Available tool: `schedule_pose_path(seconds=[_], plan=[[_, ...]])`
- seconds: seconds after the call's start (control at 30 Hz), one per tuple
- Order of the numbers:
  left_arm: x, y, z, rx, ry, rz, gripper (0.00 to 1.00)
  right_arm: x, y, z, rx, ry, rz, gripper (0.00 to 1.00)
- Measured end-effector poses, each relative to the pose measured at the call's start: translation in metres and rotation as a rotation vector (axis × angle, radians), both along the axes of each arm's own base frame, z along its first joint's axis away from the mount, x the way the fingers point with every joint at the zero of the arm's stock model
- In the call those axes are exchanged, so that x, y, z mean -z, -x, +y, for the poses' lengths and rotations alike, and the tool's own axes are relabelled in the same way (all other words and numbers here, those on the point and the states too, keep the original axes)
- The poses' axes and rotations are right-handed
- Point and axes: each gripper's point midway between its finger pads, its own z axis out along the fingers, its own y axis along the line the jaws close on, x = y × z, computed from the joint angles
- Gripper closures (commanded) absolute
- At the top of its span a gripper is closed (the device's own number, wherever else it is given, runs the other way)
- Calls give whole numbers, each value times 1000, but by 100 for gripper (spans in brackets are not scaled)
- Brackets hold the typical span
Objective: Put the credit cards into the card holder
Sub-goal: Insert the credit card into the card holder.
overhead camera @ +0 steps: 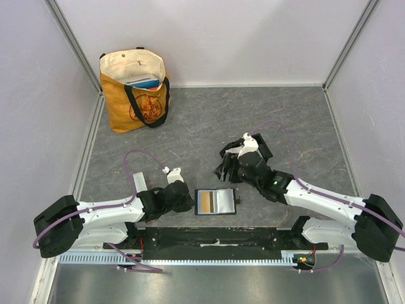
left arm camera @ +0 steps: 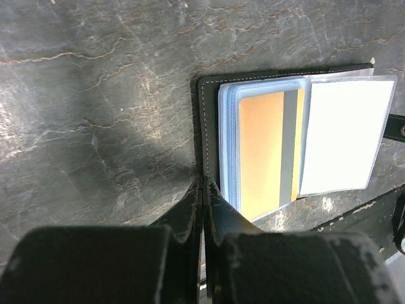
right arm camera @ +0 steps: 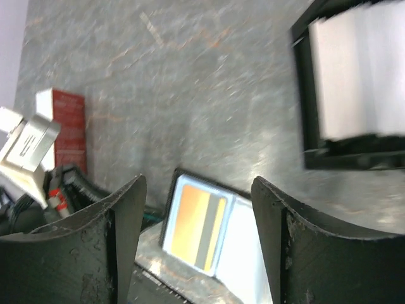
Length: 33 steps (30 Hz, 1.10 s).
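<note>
I am clenching my left claw point(left arm camera: 204, 185) shut just beside the open black card holder point(left arm camera: 207, 101), an orange credit card point(left arm camera: 266, 152) lying in its clear sleeve; my right claw point(right arm camera: 197, 183) is hovering released

Top camera looks down from behind; wrist cameras close, all sharing the card holder point(overhead camera: 226, 202).

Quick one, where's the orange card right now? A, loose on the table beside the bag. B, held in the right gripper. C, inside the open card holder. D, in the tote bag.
C: the orange card sits inside the open card holder, which lies on the table between the two arms.
</note>
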Motion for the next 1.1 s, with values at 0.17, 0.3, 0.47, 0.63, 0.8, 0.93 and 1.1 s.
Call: schedule_pose_path(seconds=[0.17,0.3,0.47,0.63,0.8,0.93,1.1], plan=[[-7,-2,5,2,-8,-22,89,-15,-34,-43,94,98,-59,21],[-16,-6,6,1,-15,-50,66,-18,-55,-70,140,184,-67,19],[-33,-15,6,-5,-23,-99,52,-19,-84,-89,169,250,-57,18],[-53,-37,-1,-2,-16,-155,49,-1,-102,-104,159,291,1,16],[-63,-74,-18,4,31,-153,49,20,-111,-113,128,301,74,16],[-62,-103,-36,31,76,-128,51,31,-115,-118,100,271,123,15],[-64,-124,-69,99,131,-122,53,43,-121,-120,76,225,167,14]])
